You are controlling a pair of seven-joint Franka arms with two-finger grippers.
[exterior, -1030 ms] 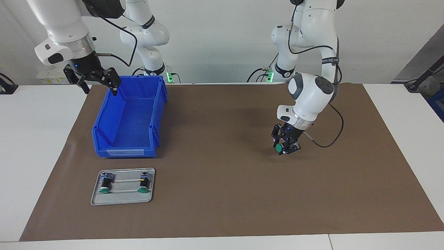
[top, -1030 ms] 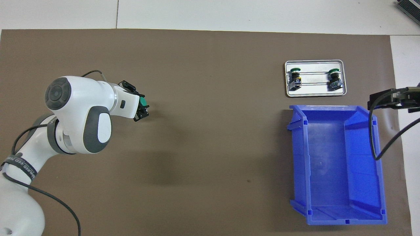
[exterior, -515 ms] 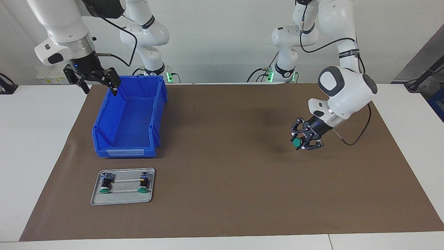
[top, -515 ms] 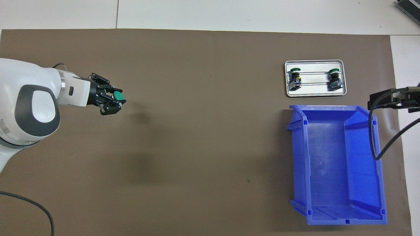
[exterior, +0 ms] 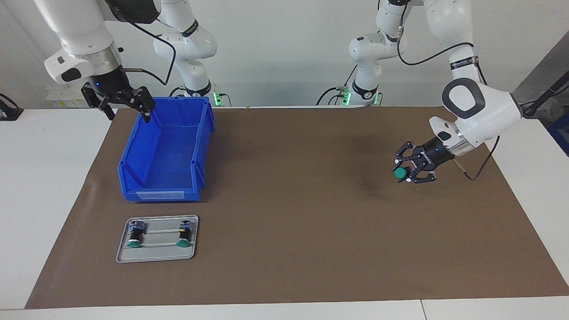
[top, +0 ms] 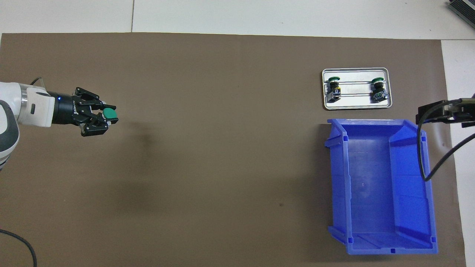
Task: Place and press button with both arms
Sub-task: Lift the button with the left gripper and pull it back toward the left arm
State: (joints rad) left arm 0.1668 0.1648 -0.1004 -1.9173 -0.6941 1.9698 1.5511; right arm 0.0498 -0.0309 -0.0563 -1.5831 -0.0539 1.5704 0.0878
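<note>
A white desk (exterior: 53, 186) carries a brown mat (exterior: 302, 231); on it sit a blue bin (exterior: 166, 153) and a metal tray (exterior: 156, 255).

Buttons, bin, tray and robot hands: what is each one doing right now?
Held button: in the left gripper, off the mat.
Two buttons: lying on the tray.
Tray: flat on the mat.
Blue bin: nothing inside.
Right gripper: jaws open, holding nothing, above the bin's rim.

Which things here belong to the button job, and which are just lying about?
In the job:
- button, held over the mat
- left gripper, shut on it
- right gripper, open, waiting over the bin's rim

Lying about:
- bin
- tray with two buttons
- mat
</note>
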